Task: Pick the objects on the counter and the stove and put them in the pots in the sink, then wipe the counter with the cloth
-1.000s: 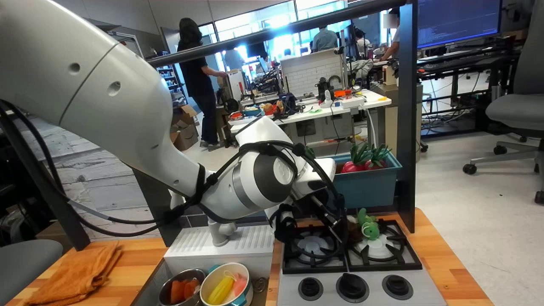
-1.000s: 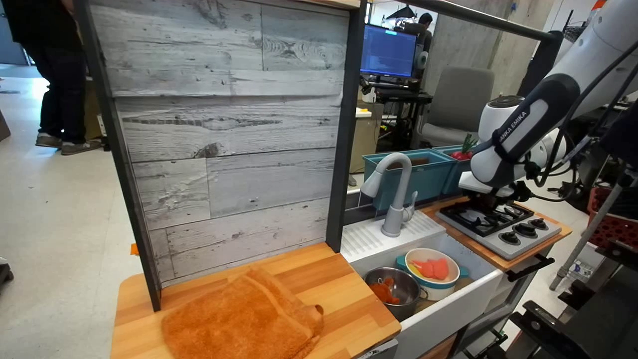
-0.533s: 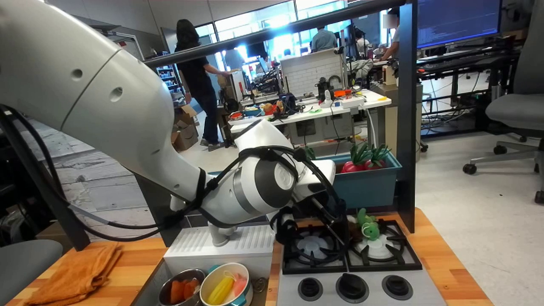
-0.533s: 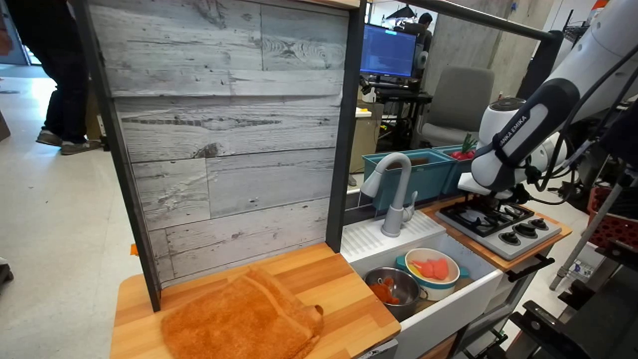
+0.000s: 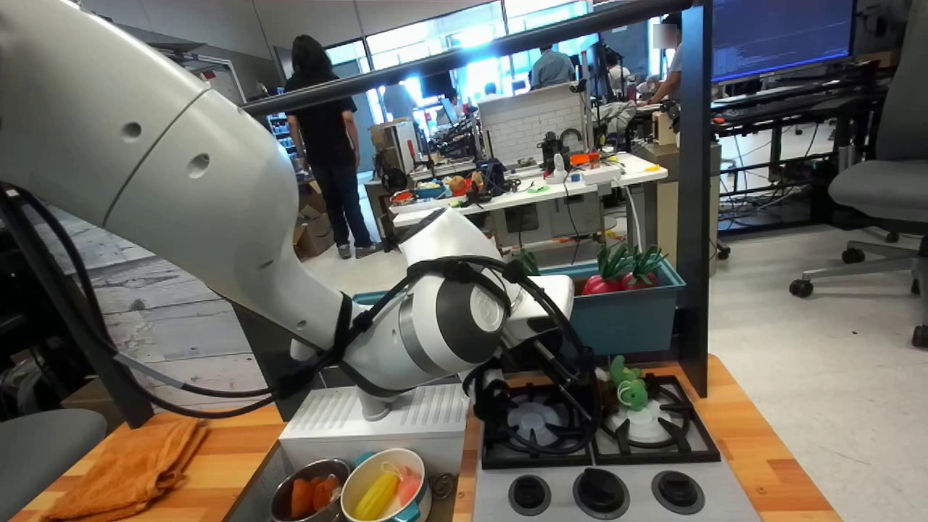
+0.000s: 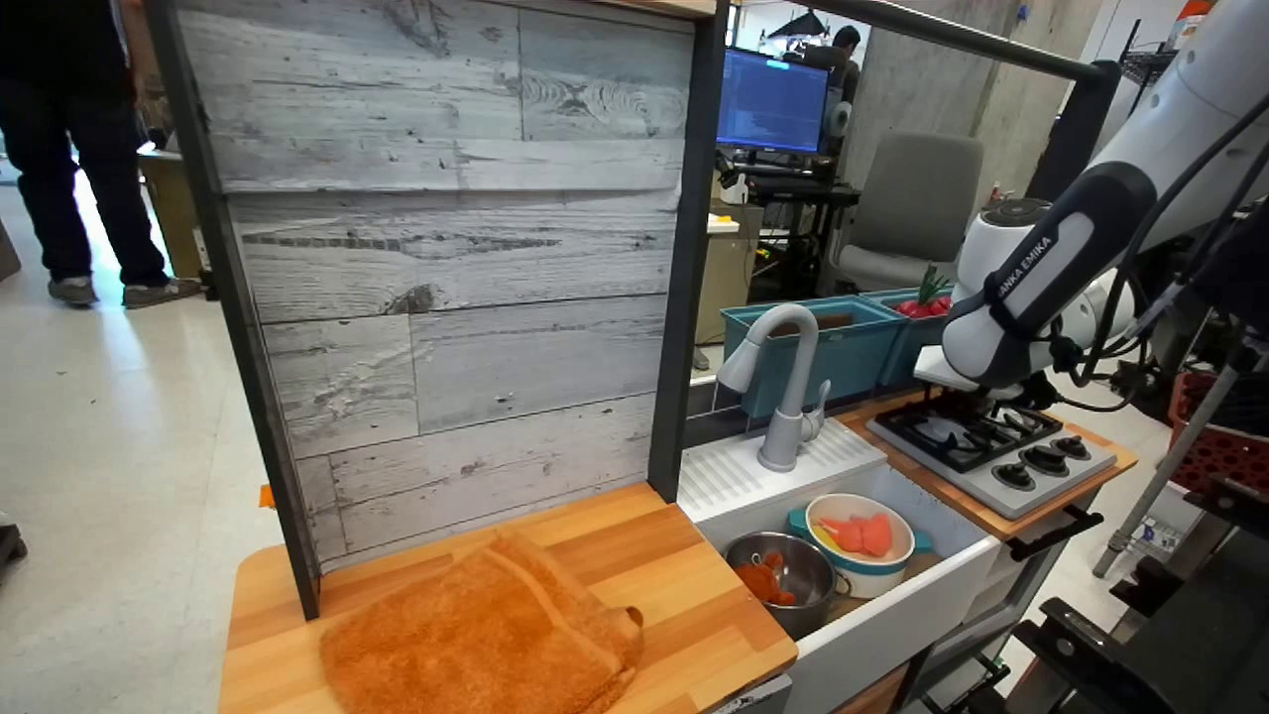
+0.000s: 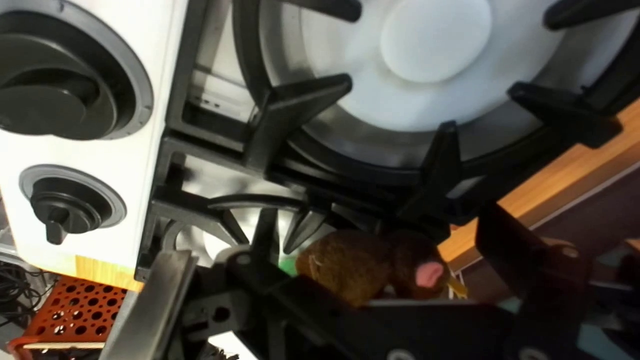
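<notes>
Since one second ago, the robot arm (image 5: 246, 210) has shifted a little rightwards in both exterior views, and the person in black (image 5: 322, 138) behind has let the arm down; the cloth (image 5: 138, 464) on the worktop (image 5: 232, 442) and the metal pot (image 6: 808, 620) and cream pot (image 6: 877, 585) in the sink (image 6: 892, 635) look the same. Only the wrist view makes the tool (image 7: 330, 240) clear: its fingers (image 7: 155, 300) stand wide apart, so it is released, and the brown toy (image 7: 345, 262) lies on the stove (image 5: 562, 478) between them. In an exterior view this place is dark and partly covered by cables (image 5: 522, 275). There, however, the green toy (image 5: 632, 391) is well seen on the grate (image 5: 656, 458) farther from the sink, while the wrist view gives only a small green patch. Inside the cream pot, the yellow toy (image 5: 377, 496) shows its length in an exterior view, but in an exterior view where the pinkish toy (image 6: 865, 535) covers it, only an edge appears. Its long axis goes towards the rear of the sink, leaning to the stove side. The brown toy's long axis goes roughly from front to back of the stove, its pink-marked end towards the rear.
</notes>
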Robot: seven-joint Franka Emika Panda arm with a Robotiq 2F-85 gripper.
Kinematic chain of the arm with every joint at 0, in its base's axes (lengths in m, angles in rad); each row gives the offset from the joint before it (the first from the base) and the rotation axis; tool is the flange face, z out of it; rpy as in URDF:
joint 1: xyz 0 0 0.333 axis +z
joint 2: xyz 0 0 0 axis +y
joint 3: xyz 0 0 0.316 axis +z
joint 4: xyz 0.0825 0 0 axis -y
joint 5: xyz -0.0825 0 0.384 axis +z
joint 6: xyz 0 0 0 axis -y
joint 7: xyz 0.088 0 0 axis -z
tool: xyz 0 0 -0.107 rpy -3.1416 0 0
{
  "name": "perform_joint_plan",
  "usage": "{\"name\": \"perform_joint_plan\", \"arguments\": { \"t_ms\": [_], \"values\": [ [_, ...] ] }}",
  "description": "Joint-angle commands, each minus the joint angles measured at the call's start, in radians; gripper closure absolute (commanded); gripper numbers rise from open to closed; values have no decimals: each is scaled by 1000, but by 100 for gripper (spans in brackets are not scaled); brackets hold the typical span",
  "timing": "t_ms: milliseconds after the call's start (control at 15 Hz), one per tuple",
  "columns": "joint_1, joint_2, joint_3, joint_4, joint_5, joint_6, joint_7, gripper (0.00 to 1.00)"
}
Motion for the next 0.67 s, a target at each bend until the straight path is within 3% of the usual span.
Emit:
{"name": "perform_joint_plan", "arguments": {
  "t_ms": [0,200,400,467,600],
  "values": [
    [6,-97,11,-98,-4,59,-44,0],
    [-7,-168,23,-161,2,74,-76,0],
    [-7,-182,8,-146,19,30,-77,3],
    [-7,-166,4,-121,18,9,-69,26],
    [-1,-143,-2,-95,15,-8,-53,32]
  ]
}}
